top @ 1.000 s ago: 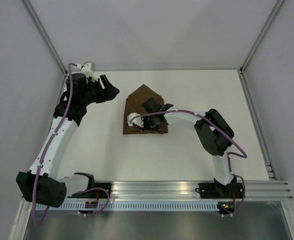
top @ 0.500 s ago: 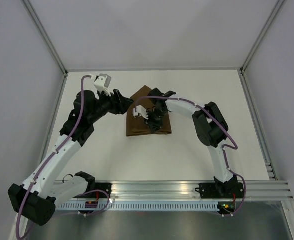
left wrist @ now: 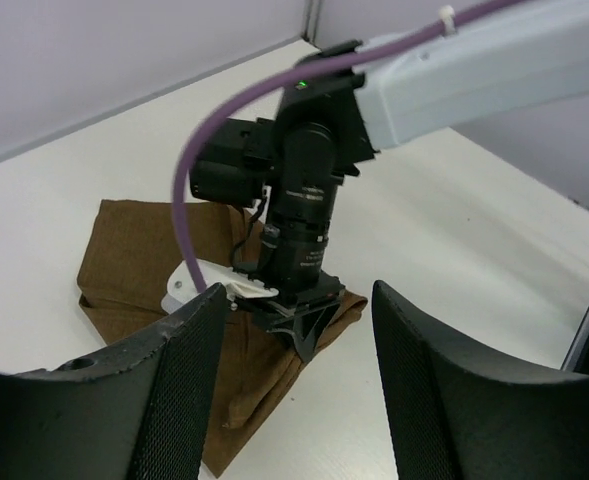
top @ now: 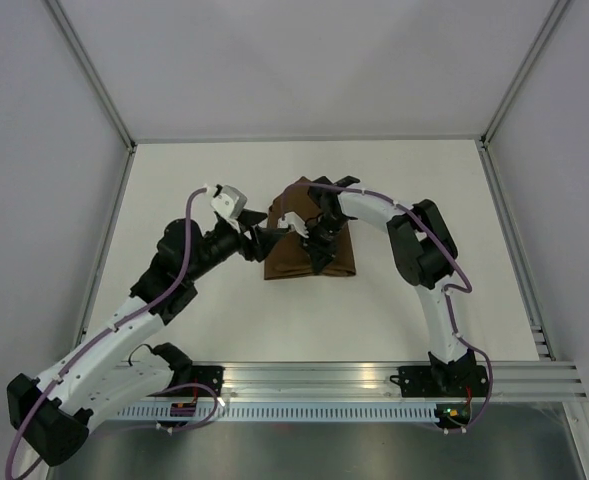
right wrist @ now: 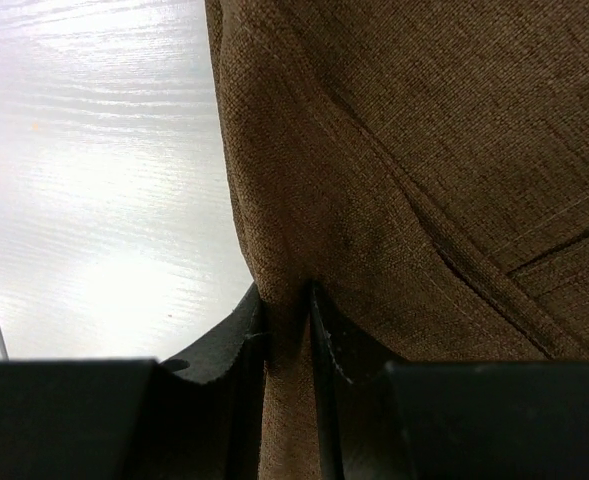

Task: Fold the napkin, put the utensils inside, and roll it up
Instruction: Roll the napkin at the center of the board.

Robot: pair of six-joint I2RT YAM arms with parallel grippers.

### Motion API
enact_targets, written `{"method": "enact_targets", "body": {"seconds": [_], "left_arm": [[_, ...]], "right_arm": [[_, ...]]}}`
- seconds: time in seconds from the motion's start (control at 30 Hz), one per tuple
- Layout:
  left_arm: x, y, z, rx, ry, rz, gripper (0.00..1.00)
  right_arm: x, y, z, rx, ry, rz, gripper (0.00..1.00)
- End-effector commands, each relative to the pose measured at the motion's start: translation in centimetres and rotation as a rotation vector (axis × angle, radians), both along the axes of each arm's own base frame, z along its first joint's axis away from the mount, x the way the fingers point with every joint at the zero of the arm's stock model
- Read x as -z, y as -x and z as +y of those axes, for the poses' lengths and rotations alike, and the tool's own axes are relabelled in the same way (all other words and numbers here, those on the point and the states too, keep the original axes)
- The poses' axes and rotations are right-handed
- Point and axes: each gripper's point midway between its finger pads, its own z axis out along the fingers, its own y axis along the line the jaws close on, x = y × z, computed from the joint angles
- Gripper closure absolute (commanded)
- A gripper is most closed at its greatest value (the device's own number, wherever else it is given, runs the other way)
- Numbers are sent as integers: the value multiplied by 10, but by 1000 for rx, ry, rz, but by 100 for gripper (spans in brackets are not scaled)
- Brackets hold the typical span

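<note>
Brown cloth: one folded napkin (top: 299,265) lies mid-table (top: 424,200), slightly toward 12 o'clock. Two grippers attend it. The right gripper (right wrist: 288,345) pinches a raised fold between its fingers, and the left gripper (top: 266,236), at its 9 o'clock edge, is spread wide, holding nothing.

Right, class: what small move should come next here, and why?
Probably ease the left gripper onto the napkin edge nearest it and close. The right gripper is pinching a ridge of the cloth. The left stands open close by, holding nothing, and a neat fold likely needs two holds.
</note>
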Motion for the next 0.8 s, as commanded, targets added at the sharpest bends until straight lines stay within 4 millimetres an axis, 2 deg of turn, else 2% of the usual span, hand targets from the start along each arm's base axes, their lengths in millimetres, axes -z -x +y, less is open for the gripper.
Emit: {"method": "enact_targets", "body": {"seconds": [0.0,0.03,0.13,0.23,0.33,0.57,0.6,0.77], "left_arm": [[-9,0,-10,7,-77,-199,36],[2,6,-20,40,-127,-234,36],[11,10,-33,63,-183,-289,34],[30,11,-49,99,-271,-325,34],[57,7,-60,126,-378,-315,34],[123,-2,-72,139,-589,-241,33],[138,-3,-74,148,-628,-226,33],[167,-6,-82,168,-699,-207,30]], "right_arm": [[34,13,-28,-21,119,96,91],[34,10,-29,-14,121,101,91],[34,6,-29,-2,120,106,91],[37,6,-30,3,124,123,91],[39,4,-32,10,128,137,91],[42,2,-37,18,135,158,92],[42,2,-37,21,134,160,92],[43,-1,-42,29,132,171,92]]}}
